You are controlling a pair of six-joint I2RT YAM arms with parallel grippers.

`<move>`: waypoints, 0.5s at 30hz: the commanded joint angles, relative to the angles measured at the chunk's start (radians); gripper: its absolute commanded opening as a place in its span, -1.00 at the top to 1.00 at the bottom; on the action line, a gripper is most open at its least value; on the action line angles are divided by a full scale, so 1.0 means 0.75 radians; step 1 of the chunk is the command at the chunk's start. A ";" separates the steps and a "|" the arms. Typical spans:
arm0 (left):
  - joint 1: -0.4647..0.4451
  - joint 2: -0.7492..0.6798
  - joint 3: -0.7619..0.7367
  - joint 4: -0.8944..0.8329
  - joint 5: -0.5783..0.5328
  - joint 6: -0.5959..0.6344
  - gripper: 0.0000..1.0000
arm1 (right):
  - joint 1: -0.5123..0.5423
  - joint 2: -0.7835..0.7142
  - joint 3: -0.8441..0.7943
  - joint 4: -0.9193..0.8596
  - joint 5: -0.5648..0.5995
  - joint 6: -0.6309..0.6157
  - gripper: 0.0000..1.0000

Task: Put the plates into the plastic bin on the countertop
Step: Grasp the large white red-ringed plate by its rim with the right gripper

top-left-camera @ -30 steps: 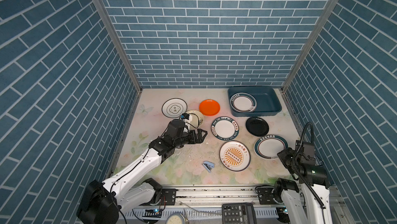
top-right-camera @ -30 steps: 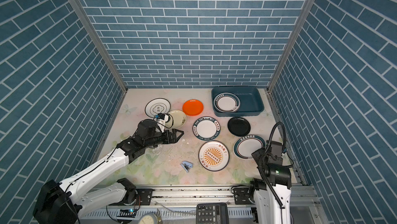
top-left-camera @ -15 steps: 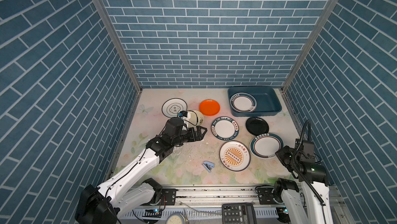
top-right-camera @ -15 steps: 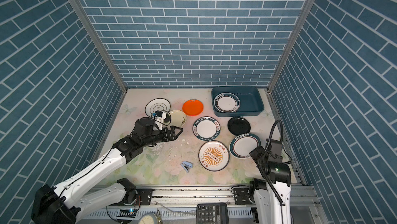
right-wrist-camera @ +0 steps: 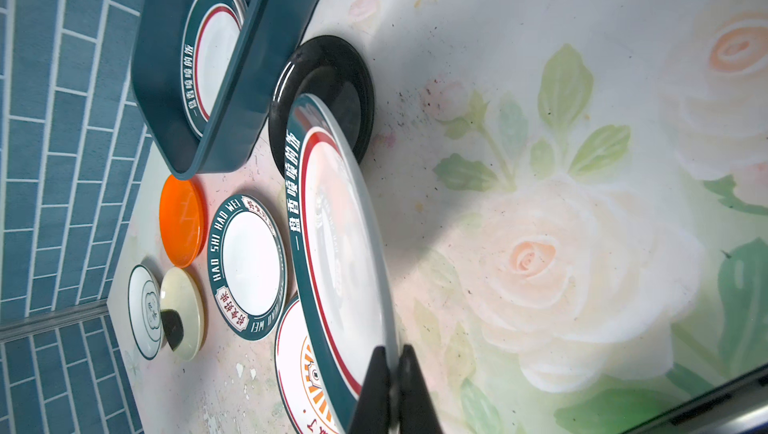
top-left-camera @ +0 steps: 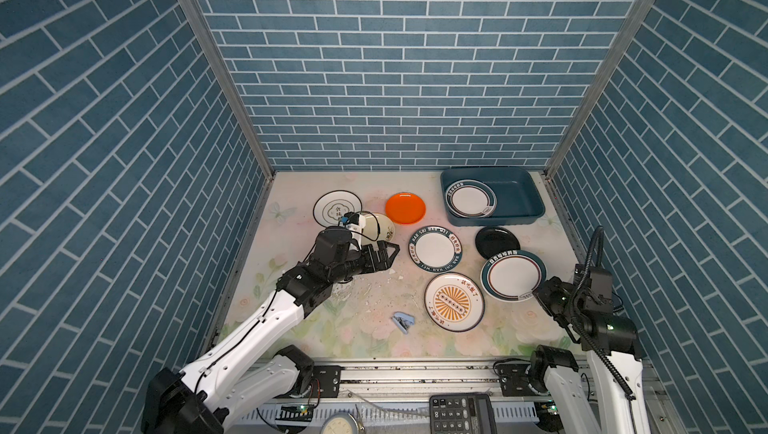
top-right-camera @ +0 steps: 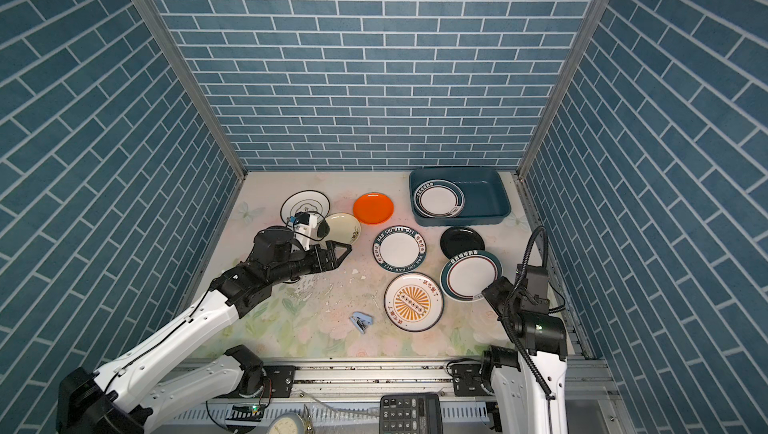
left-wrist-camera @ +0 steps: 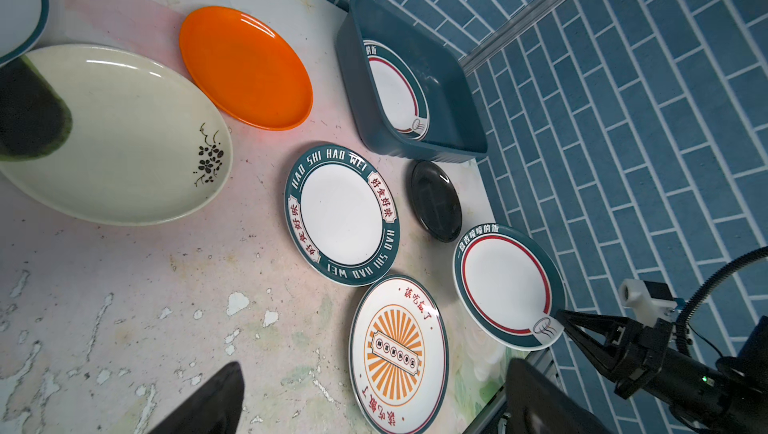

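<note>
Pinching the near rim of a teal-rimmed plate [top-left-camera: 513, 274], our right hand [top-left-camera: 537, 292] holds it tilted, far edge over the black plate [top-left-camera: 494, 238]. Our left hand [top-left-camera: 392, 256] hangs released above the worktop [top-left-camera: 374, 299]. Farthest, the plastic bin [top-left-camera: 519, 203] holds one matching plate [top-left-camera: 471, 199].

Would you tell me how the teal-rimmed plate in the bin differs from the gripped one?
The bin plate lies inside the plastic bin, untouched; the held plate is outside, rim pinched by the right gripper, jaws shut. The held plate tilts above the countertop; the bin plate lies flat. Both have white centres, red rings, teal rims.
</note>
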 commanded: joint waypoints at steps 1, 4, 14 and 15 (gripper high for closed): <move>0.009 -0.021 0.042 -0.033 -0.014 -0.001 -0.99 | 0.006 -0.007 0.035 0.106 -0.046 0.022 1.00; 0.010 -0.011 0.068 -0.079 -0.005 0.027 -0.99 | 0.004 0.057 0.081 0.149 -0.067 0.019 1.00; 0.010 -0.002 0.084 -0.047 0.026 -0.006 -0.99 | 0.004 0.294 0.193 0.479 -0.202 0.040 1.00; 0.009 -0.006 0.078 -0.039 0.027 -0.009 -0.99 | 0.006 0.311 0.193 0.514 -0.220 0.040 1.00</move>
